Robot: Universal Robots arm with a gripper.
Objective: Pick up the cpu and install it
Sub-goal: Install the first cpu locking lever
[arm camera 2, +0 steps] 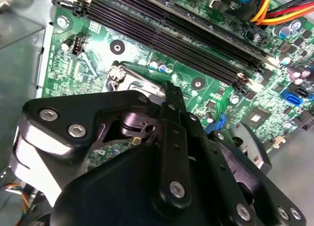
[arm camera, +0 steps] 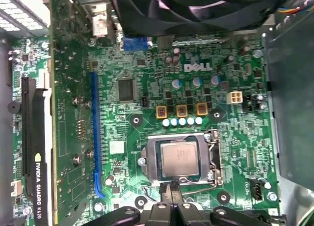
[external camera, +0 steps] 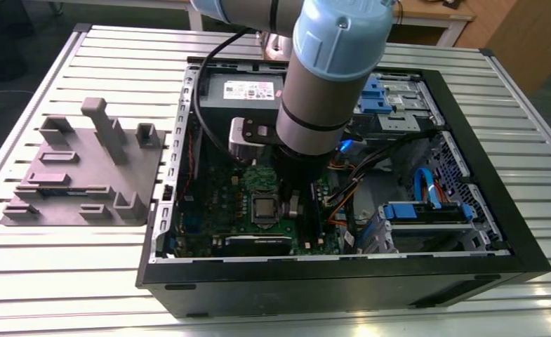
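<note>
- A computer case (external camera: 462, 263) lies open on a slatted metal table (external camera: 60, 281), its green motherboard (external camera: 228, 203) facing up.
- The robot arm (external camera: 331, 77) reaches down into the case, ending over the middle of the motherboard.
- The cpu (arm camera: 179, 158) already sits flat in the socket frame (arm camera: 214, 157), its silver-grey top showing in the first wrist view; in the exterior view it lies just to that view's left of the arm's lower end (external camera: 264, 208).
- The tool (arm camera: 169, 194) hangs right beside the socket; in the first wrist view its black fingertips (arm camera: 172, 192) stand close together at the socket's edge, with nothing between them that I can make out, though I cannot tell if they are fully pressed together.
- In the second wrist view the tool's black body (arm camera 2: 147, 157) covers most of the socket, with a corner of the frame (arm camera 2: 120, 73) showing past it.
- Long black memory slots (arm camera 2: 162, 24) run across the board beyond the socket in the second wrist view, with red, yellow and orange wires (arm camera 2: 274, 7) at the far corner.
- A black fan (arm camera: 196, 10) overhangs one edge of the board in the first wrist view, and a graphics card (arm camera: 37, 152) stands along another.
- A grey moulded holder (external camera: 83, 172) rests on the table at the exterior view's left of the case, apart from it.
- A grey power supply box (external camera: 238, 91) sits at the far end of the case.
</note>
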